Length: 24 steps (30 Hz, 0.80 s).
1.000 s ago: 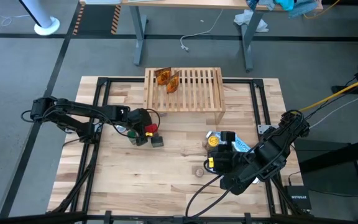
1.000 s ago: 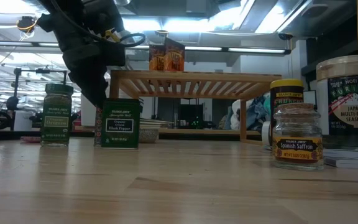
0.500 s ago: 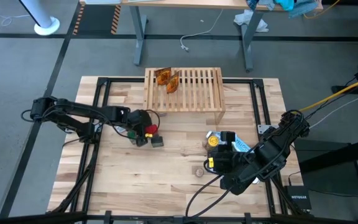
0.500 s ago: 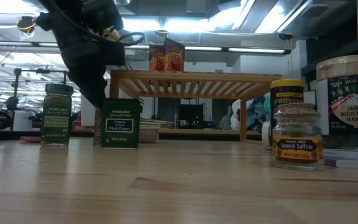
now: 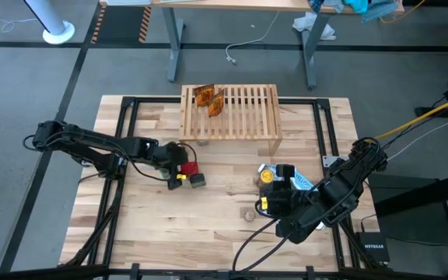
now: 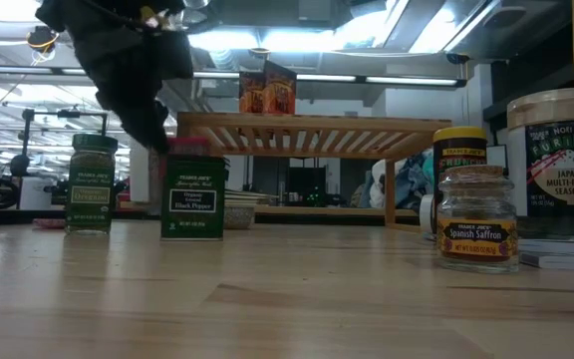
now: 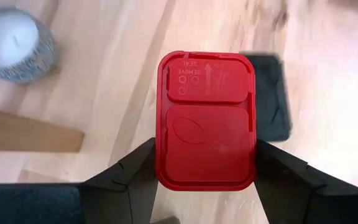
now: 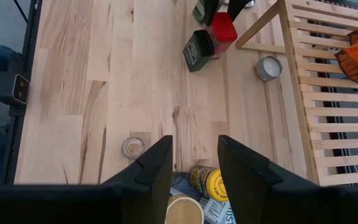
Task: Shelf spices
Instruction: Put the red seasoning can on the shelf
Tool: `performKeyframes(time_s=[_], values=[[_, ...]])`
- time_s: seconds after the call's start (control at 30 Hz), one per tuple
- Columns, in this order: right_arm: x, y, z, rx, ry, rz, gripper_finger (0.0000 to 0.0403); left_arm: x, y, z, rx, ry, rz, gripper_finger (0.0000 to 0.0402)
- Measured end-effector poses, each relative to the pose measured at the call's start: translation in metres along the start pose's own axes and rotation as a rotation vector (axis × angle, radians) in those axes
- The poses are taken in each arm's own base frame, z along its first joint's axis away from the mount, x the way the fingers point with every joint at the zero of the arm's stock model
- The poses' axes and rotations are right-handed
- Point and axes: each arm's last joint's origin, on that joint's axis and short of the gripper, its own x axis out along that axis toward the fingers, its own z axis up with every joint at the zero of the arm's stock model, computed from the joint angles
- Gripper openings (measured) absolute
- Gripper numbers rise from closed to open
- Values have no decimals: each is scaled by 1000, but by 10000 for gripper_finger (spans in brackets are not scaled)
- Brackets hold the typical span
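My left gripper (image 5: 183,168) is shut on a spice container with a rectangular red lid (image 7: 207,121), held just above the table at centre left. A dark square black-pepper tin (image 5: 197,179) stands on its base right beside it, and in the low view a green-capped jar (image 6: 91,184) stands to the left. The shelf (image 5: 230,111) stands at the table's far edge with orange packets (image 5: 208,99) on its slats. My right gripper (image 8: 194,165) hangs open and high over the table's near right, above a yellow-capped jar (image 8: 205,182). My left gripper pinches the red-lidded container between its two fingers (image 7: 135,180), one on each long side (image 7: 163,168), just under the lid. The fingers slant down from the table's left. The container stays upright, lid up; the low view shows its red top (image 6: 187,147) raised above the tin.
A white-capped jar (image 8: 268,67) stands by the shelf's leg. A tan-capped saffron jar (image 6: 477,217), a large furikake jar (image 6: 556,170) and a glossy pouch (image 5: 298,180) crowd the near right. Bare wood lies at the table's near left (image 5: 146,225).
My left gripper has risen a little and drawn toward the table's near edge with the red-lidded container. The container stood on the table beside the tin and is now lifted off it, still upright. My right arm has kept still.
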Motion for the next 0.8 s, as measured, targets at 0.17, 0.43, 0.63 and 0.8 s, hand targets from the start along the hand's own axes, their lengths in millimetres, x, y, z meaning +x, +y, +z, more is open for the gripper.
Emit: performKeyframes(time_s=[0.17,0.43,0.63,0.8], values=[[0,0,0,0,0,0,133,-16,0,6,-14,-106,-26,209],[0,0,0,0,0,0,133,-55,2,15,-41,-337,-65,209],[0,0,0,0,0,0,133,-91,5,27,-7,-483,-9,209],[0,0,0,0,0,0,133,-126,7,46,68,-591,116,209]])
